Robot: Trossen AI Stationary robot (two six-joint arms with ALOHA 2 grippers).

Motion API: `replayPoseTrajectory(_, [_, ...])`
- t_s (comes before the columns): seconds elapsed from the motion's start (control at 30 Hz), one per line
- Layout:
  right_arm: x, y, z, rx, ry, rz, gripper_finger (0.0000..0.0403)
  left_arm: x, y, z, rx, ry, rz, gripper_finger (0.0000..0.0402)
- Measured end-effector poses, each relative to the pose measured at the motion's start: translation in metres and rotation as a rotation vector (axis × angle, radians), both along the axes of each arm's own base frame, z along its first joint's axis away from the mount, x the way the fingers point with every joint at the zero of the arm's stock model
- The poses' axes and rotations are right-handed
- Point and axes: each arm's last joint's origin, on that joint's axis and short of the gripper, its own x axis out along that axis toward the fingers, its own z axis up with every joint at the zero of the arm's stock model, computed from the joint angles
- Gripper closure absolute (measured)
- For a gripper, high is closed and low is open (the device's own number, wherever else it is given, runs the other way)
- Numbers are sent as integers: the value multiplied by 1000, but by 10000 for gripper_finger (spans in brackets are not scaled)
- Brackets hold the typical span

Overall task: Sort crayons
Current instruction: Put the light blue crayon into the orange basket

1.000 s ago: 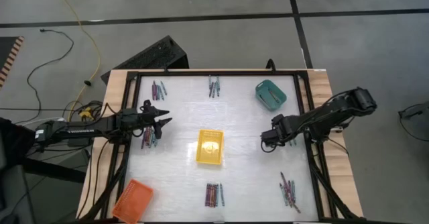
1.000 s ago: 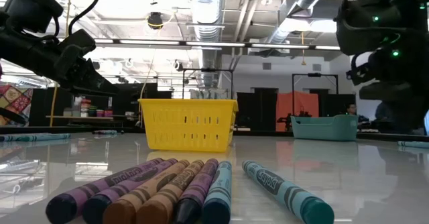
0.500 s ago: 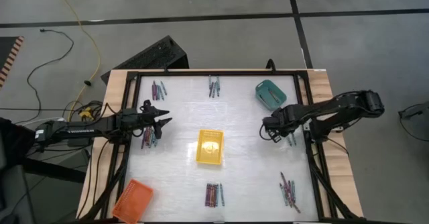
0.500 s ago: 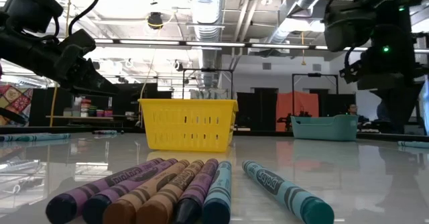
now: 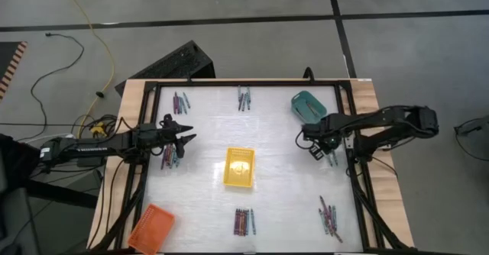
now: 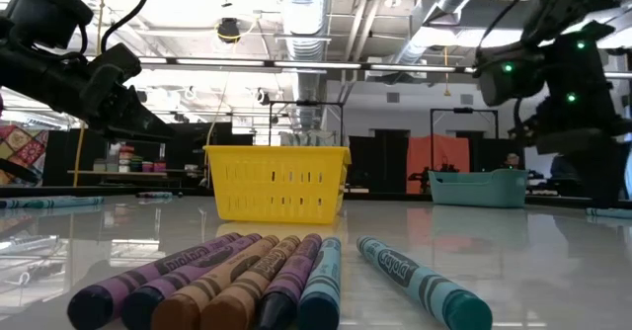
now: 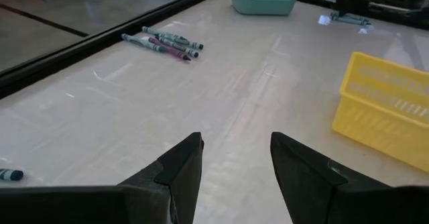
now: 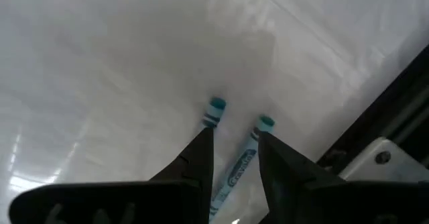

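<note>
Hovering over two teal crayons, right hand ready to pinch

Handling these crayons should be easy on weight and hard on precision: they look light, stiff and thin, with paper wrappers that give some friction, but round bodies likely to roll on the glossy worktop. A snapped tip is the main fragility risk, so a pinch across the wrapped middle seems safest.

Right hand hangs directly above two teal crayons lying side by side, its fingers parted moderately and empty; one crayon runs between the fingers, the other pokes out just beyond one finger. Closing here may catch both or nudge one away, so centring on a single stick is advisable.

Left hand waits over bare worktop, spread wide and holding nothing, with a yellow tray ahead to one side and a small crayon cluster farther off. Other crayon groups lie scattered well apart.
</note>
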Motion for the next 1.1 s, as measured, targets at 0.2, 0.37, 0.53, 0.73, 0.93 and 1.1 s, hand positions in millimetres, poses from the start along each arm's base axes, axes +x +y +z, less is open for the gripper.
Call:
replayPoseTrajectory(0.2, [1,3,-5,26,-80,1,290,0,0,0,-1,0,1,235])
replayPoseTrajectory(0.37, [1,3,-6,25,-81,0,290,0,0,0,-4,-1,2,235])
replayPoseTrajectory(0.53, [4,3,-7,33,-96,0,305,0,0,0,-10,-4,4,235])
replayPoseTrajectory(0.73, [12,2,-12,53,-125,8,363,0,0,0,-11,-5,5,235])
replayPoseTrajectory(0.93, [13,3,-14,57,-123,1,396,0,0,0,-25,-10,4,235])
replayPoseTrajectory(1.1, [14,7,-10,53,-126,5,400,0,0,1,-61,-39,2,235])
